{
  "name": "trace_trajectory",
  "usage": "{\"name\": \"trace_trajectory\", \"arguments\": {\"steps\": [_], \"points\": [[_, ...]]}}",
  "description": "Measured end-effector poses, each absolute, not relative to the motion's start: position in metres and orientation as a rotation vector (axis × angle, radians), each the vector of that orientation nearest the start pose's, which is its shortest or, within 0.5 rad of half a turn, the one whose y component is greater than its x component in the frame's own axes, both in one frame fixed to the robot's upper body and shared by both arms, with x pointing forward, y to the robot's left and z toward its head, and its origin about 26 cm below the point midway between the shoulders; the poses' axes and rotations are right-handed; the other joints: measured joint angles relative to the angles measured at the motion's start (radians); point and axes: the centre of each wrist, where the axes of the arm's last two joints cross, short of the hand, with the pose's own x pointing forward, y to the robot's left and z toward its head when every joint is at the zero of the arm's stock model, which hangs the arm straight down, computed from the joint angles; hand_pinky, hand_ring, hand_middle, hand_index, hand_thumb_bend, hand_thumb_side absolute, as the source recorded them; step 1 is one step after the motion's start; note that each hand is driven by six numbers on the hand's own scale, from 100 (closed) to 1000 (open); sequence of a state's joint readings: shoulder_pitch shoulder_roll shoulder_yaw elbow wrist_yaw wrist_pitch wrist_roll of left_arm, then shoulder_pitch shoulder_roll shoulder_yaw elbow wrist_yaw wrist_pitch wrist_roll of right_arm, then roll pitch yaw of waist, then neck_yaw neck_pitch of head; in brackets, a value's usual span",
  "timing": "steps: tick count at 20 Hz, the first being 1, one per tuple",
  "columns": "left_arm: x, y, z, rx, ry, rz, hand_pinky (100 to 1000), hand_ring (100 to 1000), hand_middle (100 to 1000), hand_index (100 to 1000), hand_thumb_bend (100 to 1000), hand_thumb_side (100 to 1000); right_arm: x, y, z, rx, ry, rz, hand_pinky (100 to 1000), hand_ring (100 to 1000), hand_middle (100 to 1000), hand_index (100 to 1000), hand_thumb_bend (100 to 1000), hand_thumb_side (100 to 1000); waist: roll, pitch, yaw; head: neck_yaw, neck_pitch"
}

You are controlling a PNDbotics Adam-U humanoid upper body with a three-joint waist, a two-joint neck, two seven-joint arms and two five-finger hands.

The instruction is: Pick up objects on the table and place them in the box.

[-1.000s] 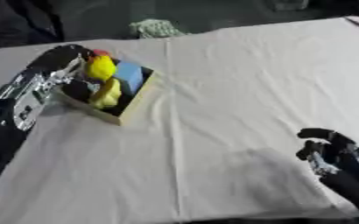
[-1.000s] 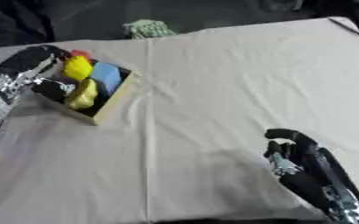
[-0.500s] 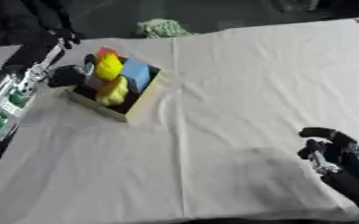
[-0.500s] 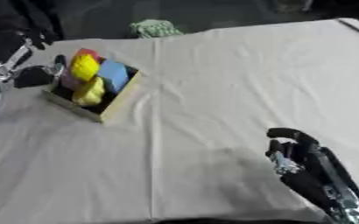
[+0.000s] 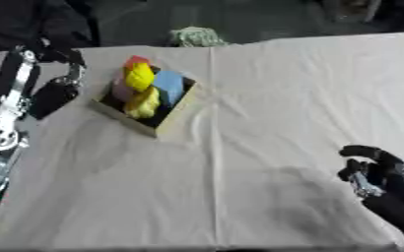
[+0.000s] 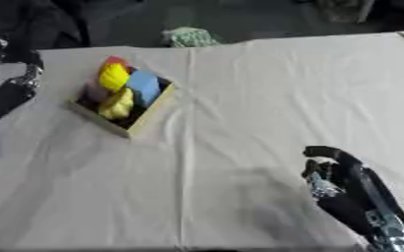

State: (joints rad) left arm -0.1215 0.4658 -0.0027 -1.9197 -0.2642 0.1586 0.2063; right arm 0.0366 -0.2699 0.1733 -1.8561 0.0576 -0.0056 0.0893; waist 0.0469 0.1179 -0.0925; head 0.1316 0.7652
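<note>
White cloth covers the table (image 5: 266, 98) from edge to edge. On its left part sits the box (image 5: 167, 123), a shallow wooden tray turned at an angle. Inside it are a blue block (image 5: 168, 86), two yellow objects (image 5: 140, 77), a pink piece and a red one at the far corner, all packed close together. The left hand (image 5: 54, 96) hangs just beside the box, on its left, holding nothing; I cannot tell how its fingers stand. The right hand (image 6: 330, 170) rests near the lower right corner, fingers curled and empty. A greenish crumpled thing (image 5: 197, 36) lies at the table's far edge.
</note>
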Motion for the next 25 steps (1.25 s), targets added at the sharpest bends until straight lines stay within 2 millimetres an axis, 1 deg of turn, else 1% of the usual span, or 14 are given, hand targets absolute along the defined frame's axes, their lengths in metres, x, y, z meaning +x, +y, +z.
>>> {"name": "trace_trajectory", "arguments": {"steps": [3,5,9,11,14,18,25], "points": [[0.276,0.295,0.135,0.66,-1.914,-0.285,814,663,634,804,100,662,0.257,-0.251,0.056,-0.03,-1.766,0.466,622,584,725,770,100,325,-0.002,-0.015,0.018,0.001,0.0],[0.272,0.287,0.127,0.615,-1.918,-0.235,813,658,628,802,100,680,0.256,-0.251,0.055,-0.036,-1.767,0.458,622,583,724,769,100,313,-0.004,-0.015,0.027,0.001,0.0],[0.273,0.271,0.112,0.531,-1.906,-0.148,812,652,624,800,100,697,0.257,-0.253,0.056,-0.046,-1.778,0.446,620,580,721,768,100,316,-0.002,-0.014,0.027,0.002,0.0],[0.274,0.265,0.103,0.497,-1.887,-0.12,813,653,625,799,100,702,0.257,-0.253,0.057,-0.052,-1.782,0.434,620,580,721,768,100,313,-0.008,-0.014,0.027,0.003,0.0],[0.276,0.258,0.093,0.46,-1.872,-0.11,813,653,624,798,100,710,0.257,-0.254,0.056,-0.054,-1.787,0.426,620,579,721,767,100,310,-0.016,-0.014,0.03,0.002,0.0],[0.278,0.251,0.084,0.419,-1.859,-0.106,810,641,617,792,100,715,0.257,-0.254,0.056,-0.058,-1.793,0.417,619,577,718,765,100,318,-0.014,-0.022,0.034,0.0,0.0],[0.28,0.246,0.075,0.384,-1.837,-0.104,803,619,599,782,100,717,0.257,-0.252,0.056,-0.058,-1.8,0.402,619,575,716,763,100,332,-0.015,-0.033,0.033,-0.005,0.0]]}}
